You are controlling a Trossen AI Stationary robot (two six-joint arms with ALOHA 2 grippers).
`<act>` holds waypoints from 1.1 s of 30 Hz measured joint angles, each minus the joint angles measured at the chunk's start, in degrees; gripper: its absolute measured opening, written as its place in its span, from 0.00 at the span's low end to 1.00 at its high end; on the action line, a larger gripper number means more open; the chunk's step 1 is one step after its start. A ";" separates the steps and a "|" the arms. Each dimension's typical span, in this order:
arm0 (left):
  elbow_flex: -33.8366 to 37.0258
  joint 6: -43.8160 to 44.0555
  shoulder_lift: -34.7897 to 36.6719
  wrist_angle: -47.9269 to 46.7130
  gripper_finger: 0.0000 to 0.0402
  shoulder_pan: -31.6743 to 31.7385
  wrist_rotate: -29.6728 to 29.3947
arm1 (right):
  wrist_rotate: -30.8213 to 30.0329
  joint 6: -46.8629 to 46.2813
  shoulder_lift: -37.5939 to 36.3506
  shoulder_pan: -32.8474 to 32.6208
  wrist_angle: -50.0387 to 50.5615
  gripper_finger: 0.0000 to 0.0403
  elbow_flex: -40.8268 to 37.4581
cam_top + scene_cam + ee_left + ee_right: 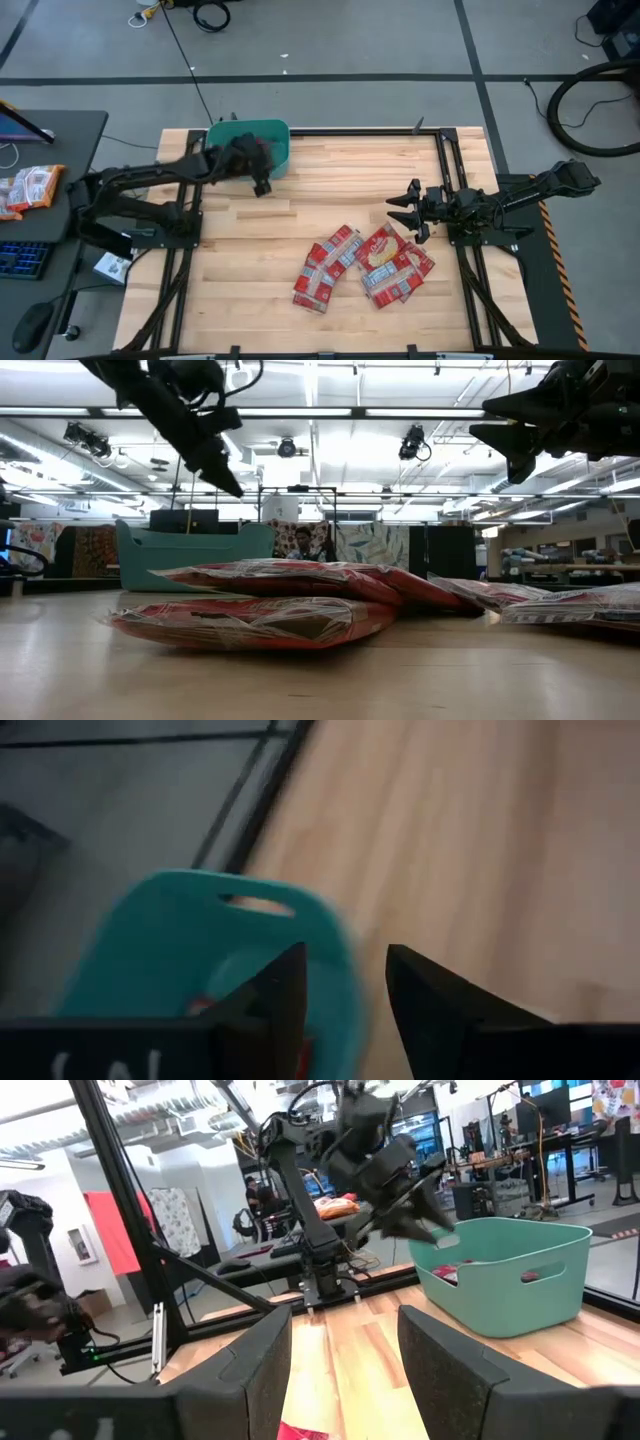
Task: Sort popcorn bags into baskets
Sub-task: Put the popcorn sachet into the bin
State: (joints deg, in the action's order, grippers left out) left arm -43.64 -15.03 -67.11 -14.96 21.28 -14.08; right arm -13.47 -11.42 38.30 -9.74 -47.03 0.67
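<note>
The wooden surface (300, 190) carries a teal basket (272, 138) at its far edge, with a red bag inside, and a pile of bags (362, 263) near the front. The left gripper (260, 186) hangs just beside the basket, released and empty. The right gripper (402, 208) hovers spread above the pile.
</note>
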 joint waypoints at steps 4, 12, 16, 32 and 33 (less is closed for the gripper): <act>-0.04 4.85 -2.20 2.31 0.35 -6.53 -1.39 | 0.02 0.02 0.00 0.00 -0.01 0.47 0.00; -3.61 13.11 -11.86 2.98 0.35 -18.98 -1.38 | -0.46 0.68 0.19 0.03 -0.52 0.47 0.00; -8.87 14.87 -19.08 2.68 0.35 -24.69 -1.29 | -0.47 0.70 0.20 0.11 -0.53 0.47 0.00; -33.18 27.91 -41.67 -5.89 0.53 -37.85 -3.65 | -0.46 2.07 0.31 0.11 -0.19 0.47 0.00; -35.14 27.91 -43.28 -7.05 0.55 -38.63 -4.95 | -0.46 2.24 0.35 0.11 -0.39 0.47 0.00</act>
State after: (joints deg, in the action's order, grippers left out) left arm -78.78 12.88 -110.39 -22.01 -17.35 -19.04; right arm -13.93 -9.18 38.65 -9.63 -47.41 0.67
